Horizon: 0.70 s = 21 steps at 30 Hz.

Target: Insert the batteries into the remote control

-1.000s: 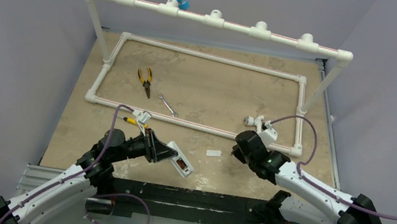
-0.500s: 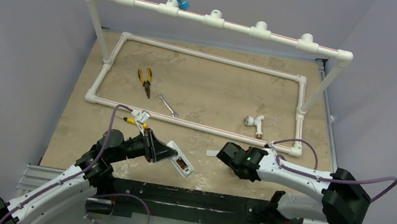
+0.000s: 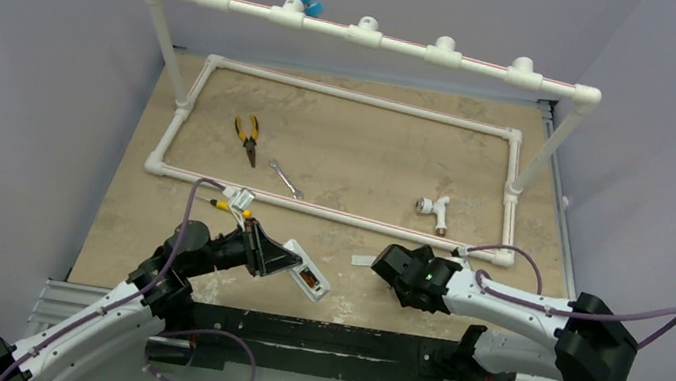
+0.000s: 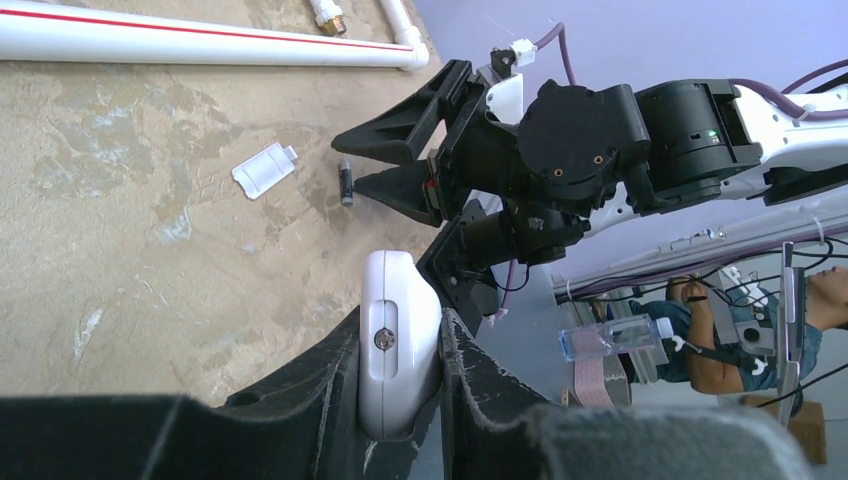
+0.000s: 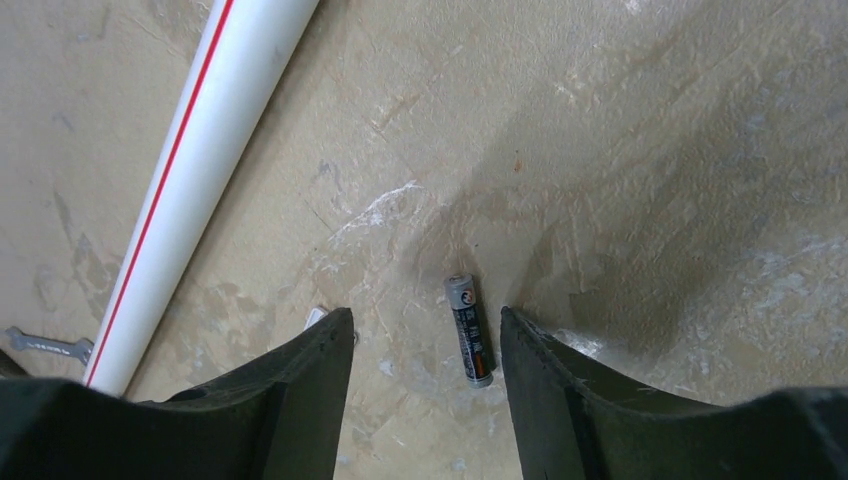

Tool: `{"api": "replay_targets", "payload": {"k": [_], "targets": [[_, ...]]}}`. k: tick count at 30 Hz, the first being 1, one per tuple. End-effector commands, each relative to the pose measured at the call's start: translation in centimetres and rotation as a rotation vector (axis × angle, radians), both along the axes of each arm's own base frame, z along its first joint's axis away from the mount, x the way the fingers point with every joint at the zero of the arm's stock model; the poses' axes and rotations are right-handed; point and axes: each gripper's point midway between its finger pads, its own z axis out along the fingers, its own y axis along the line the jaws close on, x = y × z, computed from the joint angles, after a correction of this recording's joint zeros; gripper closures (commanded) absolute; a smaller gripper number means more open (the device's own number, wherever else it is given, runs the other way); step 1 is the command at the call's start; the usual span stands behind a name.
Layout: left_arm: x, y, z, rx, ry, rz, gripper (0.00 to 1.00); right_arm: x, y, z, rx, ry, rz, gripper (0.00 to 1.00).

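White plastic nearest: keeps the remote control (image 4: 400, 345) clenched in the left claw (image 3: 292, 266), lifted off the counter (image 5: 650, 150) and tilted, one rounded end with a screw head poking out past the grip. Shows a brownish patch in the face turned up toward the overhead view, too small to tell cell from contact.

Just right of the remote control and slightly farther back, has brought the right claw (image 5: 425, 320) down from slightly beyond, and has let it go from clenched to released, grasping nothing. Straddles one battery (image 5: 469, 330) there: thin, dark, metal-capped, orange-tinged at one end, lying flat, nearer one jaw than the other, touching neither. Reads as the line-up for a pickup; calls next for a small drop and a close, then a carry to the remote control. Cannot find a second battery anywhere.

Leaves the cover piece (image 4: 263, 170) flat between remote control and battery. Farther still from the remote control, the red-striped white pipe (image 5: 190, 170), then the wrench (image 3: 287, 179).
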Motion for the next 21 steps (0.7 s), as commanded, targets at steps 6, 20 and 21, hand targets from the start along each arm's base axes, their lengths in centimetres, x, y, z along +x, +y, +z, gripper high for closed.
{"api": "replay_targets", "payload": {"k": [6, 20, 21], "targets": [[0.1, -0.1, 2.1, -0.046, -0.046, 0.002, 1.0, 1.5, -1.3, 3.7, -0.118, -0.152, 0.151, 0.4], [0.3, -0.2, 2.3, -0.038, -0.042, 0.005, 1.0, 2.5, -0.2, 17.1, -0.79, -0.724, 1.206, 0.33], [0.3, -0.2, 2.2, -0.037, -0.042, 0.004, 1.0, 2.3, -0.2, 17.1, -0.843, -0.712, 1.283, 0.32]]}}
